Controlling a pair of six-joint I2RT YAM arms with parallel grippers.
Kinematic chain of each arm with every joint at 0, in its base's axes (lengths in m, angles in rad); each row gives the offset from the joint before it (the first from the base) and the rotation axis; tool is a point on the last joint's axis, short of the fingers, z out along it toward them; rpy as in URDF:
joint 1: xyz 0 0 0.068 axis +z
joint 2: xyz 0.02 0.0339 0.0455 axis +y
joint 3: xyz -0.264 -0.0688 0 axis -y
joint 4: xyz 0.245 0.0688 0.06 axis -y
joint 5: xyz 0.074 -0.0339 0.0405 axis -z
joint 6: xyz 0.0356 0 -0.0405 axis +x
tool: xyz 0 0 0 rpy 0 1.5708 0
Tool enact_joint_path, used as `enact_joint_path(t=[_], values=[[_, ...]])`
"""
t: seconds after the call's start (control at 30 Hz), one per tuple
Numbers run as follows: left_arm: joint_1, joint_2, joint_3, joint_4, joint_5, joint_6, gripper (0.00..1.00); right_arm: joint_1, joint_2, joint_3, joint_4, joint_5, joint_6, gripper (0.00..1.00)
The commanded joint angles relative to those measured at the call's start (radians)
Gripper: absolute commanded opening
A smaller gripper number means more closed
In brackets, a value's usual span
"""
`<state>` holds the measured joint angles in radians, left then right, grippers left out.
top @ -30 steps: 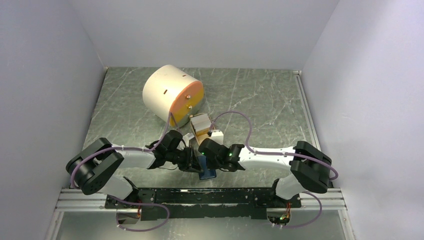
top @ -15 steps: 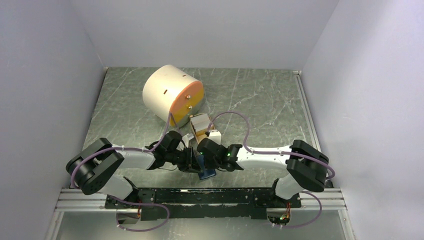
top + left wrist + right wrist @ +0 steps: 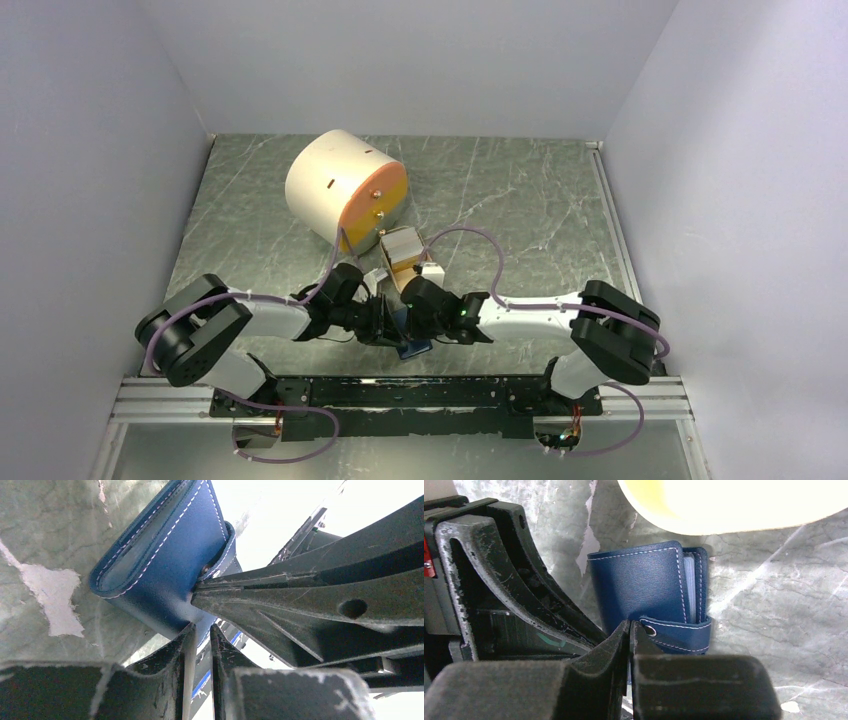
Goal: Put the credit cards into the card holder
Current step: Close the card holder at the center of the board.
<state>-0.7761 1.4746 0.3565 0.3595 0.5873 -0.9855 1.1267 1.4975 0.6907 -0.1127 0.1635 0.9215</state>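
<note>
Right gripper is seen all but closed, tips touching the closing tab of the card holder. Left gripper is narrowly parted at its lower corner (grip can't be confirmed). Card holder is folded between both grippers, credit cards tucked inside.

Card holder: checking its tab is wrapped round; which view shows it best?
Right wrist: the card holder is folded, tab wrapped across its open edge. Left wrist shows its cover, tab half hidden by the right tool. Top shows only a blue sliver.
</note>
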Motion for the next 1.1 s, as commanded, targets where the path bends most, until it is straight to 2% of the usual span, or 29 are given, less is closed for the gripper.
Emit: enact_joint_path(t=[0.0, 0.23, 0.5, 0.67, 0.77, 1.07], values=[[-0.006, 0.015, -0.014, -0.004, -0.005, 0.001, 0.22, -0.004, 0.035, -0.006, -0.098, -0.018, -0.040, 0.11], [-0.005, -0.046, 0.003, -0.066, -0.012, 0.000, 0.22, -0.004, -0.060, 0.071, -0.113, -0.060, -0.056, 0.25], [-0.005, -0.106, 0.014, -0.133, -0.033, -0.001, 0.23, -0.005, -0.169, 0.081, -0.139, -0.062, -0.053, 0.32], [-0.003, -0.120, 0.069, -0.226, -0.065, 0.023, 0.23, -0.005, -0.191, 0.091, -0.234, 0.041, -0.066, 0.26], [0.001, -0.119, 0.120, -0.294, -0.100, 0.043, 0.22, -0.009, -0.187, 0.094, -0.268, 0.083, -0.069, 0.26], [0.056, -0.044, 0.227, -0.355, -0.114, 0.089, 0.17, -0.065, -0.170, 0.018, -0.160, 0.006, -0.079, 0.21]])
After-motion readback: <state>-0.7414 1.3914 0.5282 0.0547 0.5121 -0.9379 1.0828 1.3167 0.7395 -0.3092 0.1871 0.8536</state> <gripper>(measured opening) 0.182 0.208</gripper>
